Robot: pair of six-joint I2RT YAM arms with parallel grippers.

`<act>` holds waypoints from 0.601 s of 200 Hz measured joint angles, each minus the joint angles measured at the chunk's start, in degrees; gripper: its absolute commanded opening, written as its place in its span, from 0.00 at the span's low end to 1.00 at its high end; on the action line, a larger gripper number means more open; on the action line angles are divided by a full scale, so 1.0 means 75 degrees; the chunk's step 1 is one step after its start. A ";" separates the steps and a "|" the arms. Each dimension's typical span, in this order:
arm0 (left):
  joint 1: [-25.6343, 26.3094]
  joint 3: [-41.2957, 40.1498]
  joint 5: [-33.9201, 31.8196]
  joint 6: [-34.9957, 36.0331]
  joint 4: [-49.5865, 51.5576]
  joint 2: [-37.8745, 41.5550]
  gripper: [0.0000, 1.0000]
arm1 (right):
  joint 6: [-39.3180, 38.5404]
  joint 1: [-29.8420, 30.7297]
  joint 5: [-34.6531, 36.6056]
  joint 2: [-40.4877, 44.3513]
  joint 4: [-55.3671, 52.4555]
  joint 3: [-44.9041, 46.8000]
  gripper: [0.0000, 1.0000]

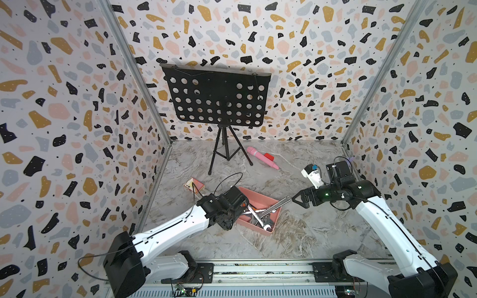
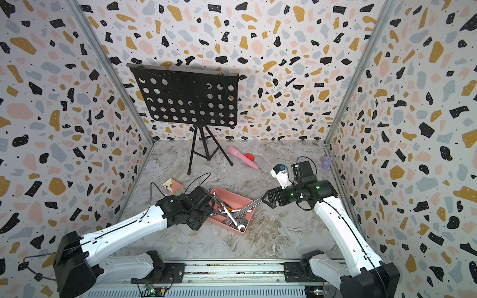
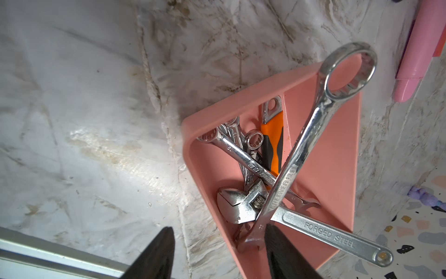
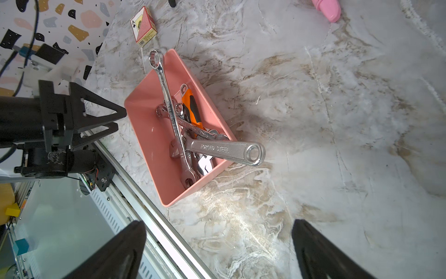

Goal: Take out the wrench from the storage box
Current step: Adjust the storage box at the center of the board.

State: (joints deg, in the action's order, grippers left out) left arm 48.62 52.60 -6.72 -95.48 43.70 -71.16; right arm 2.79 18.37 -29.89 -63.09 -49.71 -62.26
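So, nearest the camera is the rail [image 1: 258,269] that carries the robot, with the marble counter [image 1: 296,240] stretching away behind it. The salmon-pink storage box [image 1: 255,197] sits mid-counter, stuffed with a tangle of wrenches. In both top views the left wrist covers its own fingers, so you need the left wrist cam for those. There the left fingers [image 3: 282,251] stand partly apart with nothing pinched. One is over bare counter outside the box wall and the other is over the pile, right beside the open end of the long combination wrench [image 3: 311,135]. Whether it's touching, can't tell. That wrench's ring end sticks out over the rim on the card-box side. The right fingers [image 4: 115,253] are spread wide and empty over bare counter. In a top view their tips sit just beside the handle of the adjustable wrench [image 1: 277,203], which hangs out over the rim. Only the wrist cams let you read FORGED STEEL on it, or spot the orange-handled tool [image 3: 272,137] lower in the pile. Farther back there's a card box [image 1: 193,184], then a pink tube-shaped thing [image 1: 262,157], then the black music stand [image 1: 216,98] by the back wall.
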 measured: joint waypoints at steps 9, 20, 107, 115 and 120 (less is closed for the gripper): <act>0.0044 0.0082 0.0041 -0.0012 -0.0090 -0.0175 0.56 | -0.0003 0.0012 0.0020 -0.0015 0.0009 0.0003 1.00; 0.0096 0.0114 0.0079 -0.0020 -0.0187 -0.0350 0.50 | -0.0003 0.0020 0.0047 -0.0026 0.0020 0.0009 1.00; 0.0227 0.0114 0.0262 -0.0079 -0.0210 -0.0976 0.18 | -0.0041 0.0041 0.0140 -0.0277 0.0076 0.0070 1.00; 0.0227 0.0114 0.0280 -0.0038 -0.0146 -0.0982 0.15 | -0.0041 0.0041 0.0137 -0.0286 0.0096 0.0096 1.00; 0.0227 0.0114 0.0283 -0.0038 -0.0119 -0.0997 0.12 | -0.0044 0.0041 0.0137 -0.0289 0.0111 0.0114 1.00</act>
State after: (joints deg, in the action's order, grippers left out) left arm 50.33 53.45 -4.60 -95.77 42.81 -78.63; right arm 2.46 18.68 -28.86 -65.25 -48.88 -61.41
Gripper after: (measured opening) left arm 0.169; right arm 0.993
